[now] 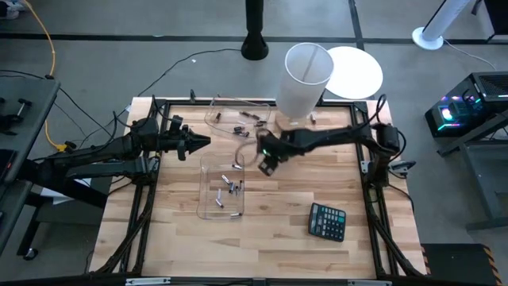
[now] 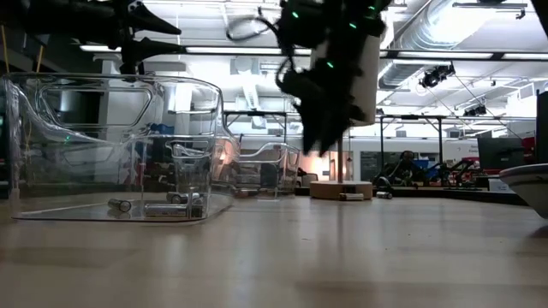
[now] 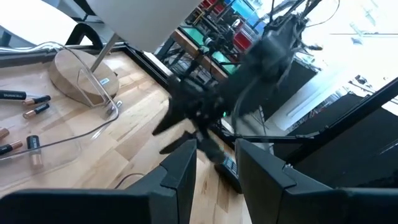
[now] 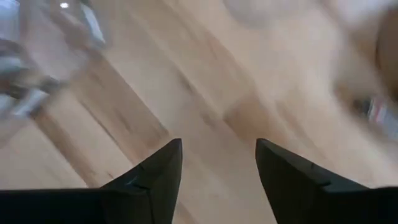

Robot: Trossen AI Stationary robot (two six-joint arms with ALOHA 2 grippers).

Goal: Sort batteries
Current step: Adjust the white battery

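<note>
High view: I have the right gripper (image 1: 267, 166) open and empty just beside the near tray (image 1: 208, 208) holding sorted batteries (image 1: 231, 187); left gripper (image 1: 200, 144) waits open; next, fetch another.

The batteries are small cylinders, dark or silvery-grey, all lying on their sides in two groups on the bench (image 1: 286, 246). One group (image 1: 231, 188) of about half a dozen lies in the clear tray (image 1: 208, 208) nearer the front edge, and from the low view they rest flat on the tray's floor, some touching. The other group (image 1: 241, 127) lies scattered in the second clear tray (image 1: 216, 117) toward the back, with a few more (image 1: 258, 119) loose on the wood beside it.
</note>
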